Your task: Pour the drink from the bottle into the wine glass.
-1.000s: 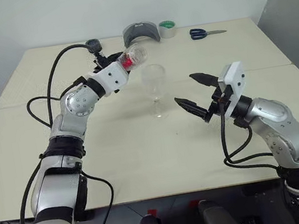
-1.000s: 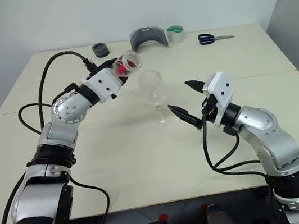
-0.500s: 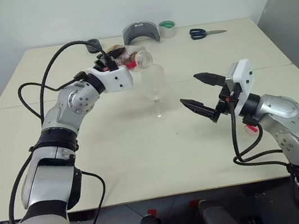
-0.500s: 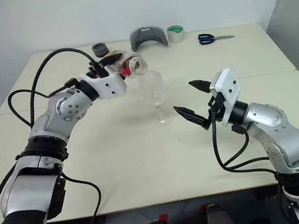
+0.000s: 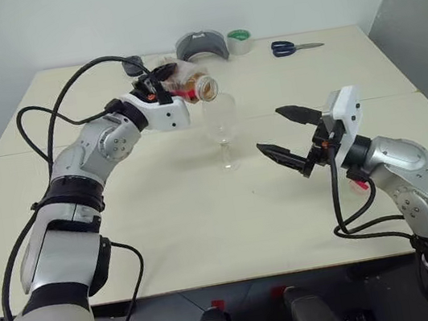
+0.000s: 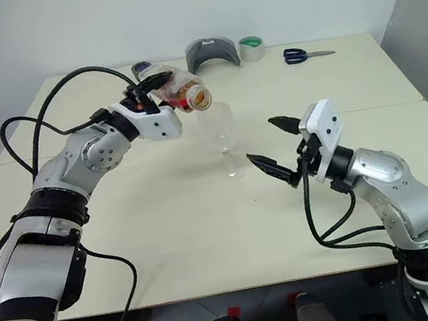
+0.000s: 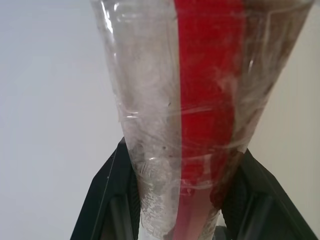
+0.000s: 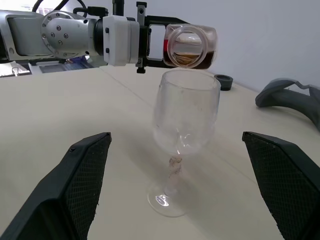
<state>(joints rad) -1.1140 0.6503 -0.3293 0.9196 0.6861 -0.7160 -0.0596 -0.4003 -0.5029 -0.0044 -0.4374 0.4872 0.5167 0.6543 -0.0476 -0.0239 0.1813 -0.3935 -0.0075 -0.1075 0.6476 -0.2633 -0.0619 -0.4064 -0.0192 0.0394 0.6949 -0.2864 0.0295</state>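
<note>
While the bottle lies tipped: left pincer [image 5: 161,92] is clamped on its body, mouth over the wine glass rim.
Bottle [image 5: 186,84]: clear plastic with a red strip down its side, lying nearly level; its open mouth faces the right pincer, just above the glass; no cap on the mouth.
Drink [image 8: 189,54]: reddish-brown liquid pooled along the low side of the bottle, right up by the mouth.
Wine glass [image 5: 222,129]: clear, upright on its foot, rounded bowl on a thin stem; it stands just below the left pincer and a little ahead of the right pincer; the bowl is still empty.
Right pincer [image 5: 285,134]: jaws spread wide, holding nothing, level with the glass and pointing toward it, apart from it.
Desk [image 5: 208,226]: pale cream top with a seam running across beneath both pincers.
Far edge, beyond the left pincer: grey curved holder [image 5: 202,47], roll of tape [image 5: 240,41], blue scissors [image 5: 292,47], small dark round thing [image 6: 142,67].
Room: plain white wall behind the desk, grey panel on the right pincer's side.
Open room: bare desk on the near side of both pincers and between the glass and the near edge.
</note>
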